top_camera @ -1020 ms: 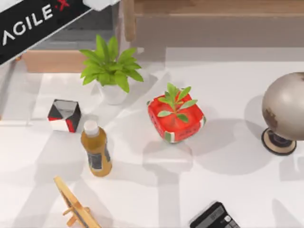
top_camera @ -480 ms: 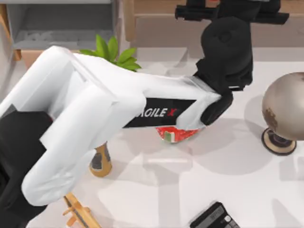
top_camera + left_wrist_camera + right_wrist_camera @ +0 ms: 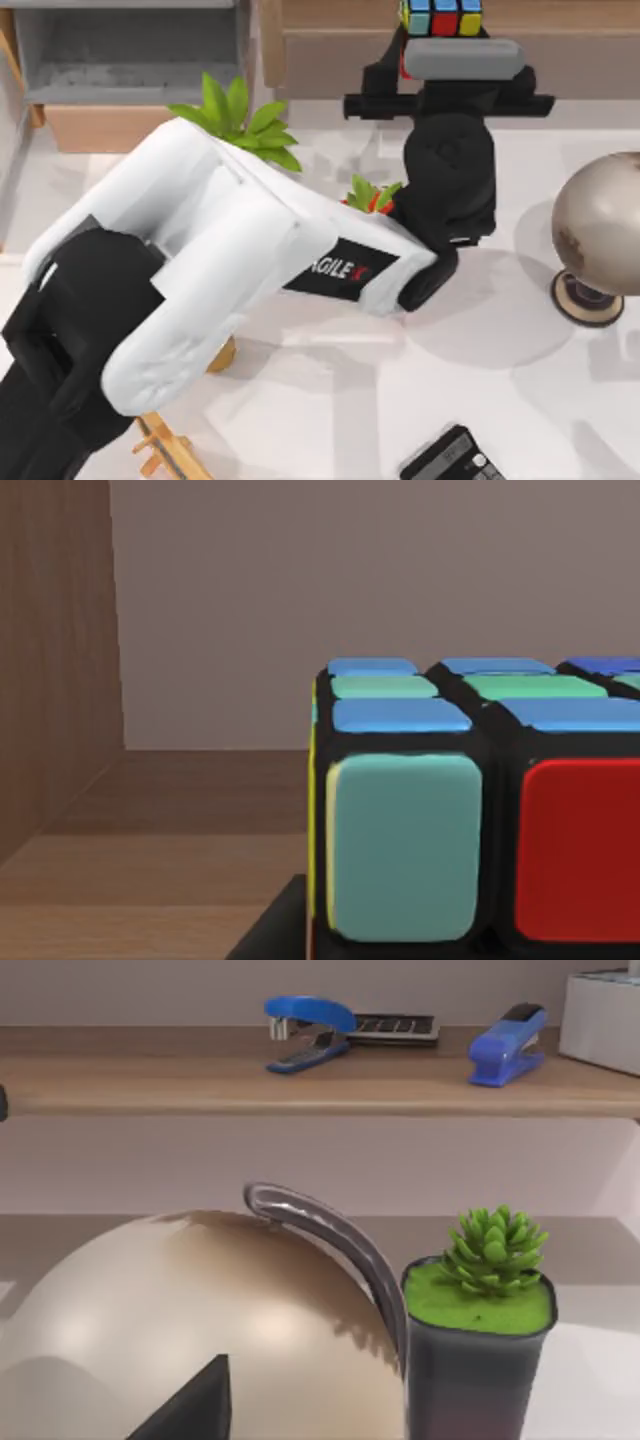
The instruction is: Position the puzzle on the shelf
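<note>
left gripper (image 3: 440,45) at the puzzle (image 3: 441,16) on the shelf (image 3: 330,14)

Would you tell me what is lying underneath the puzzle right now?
The puzzle sits over the shelf, and the left wrist view shows wooden ledge beside it. The left gripper is at the cube, with a dark finger at its base; the actual contact is covered.

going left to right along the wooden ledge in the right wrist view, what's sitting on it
blue stapler → dark flat calculator-like thing → second blue stapler → pale box at the picture's edge, all on the shelf
</note>
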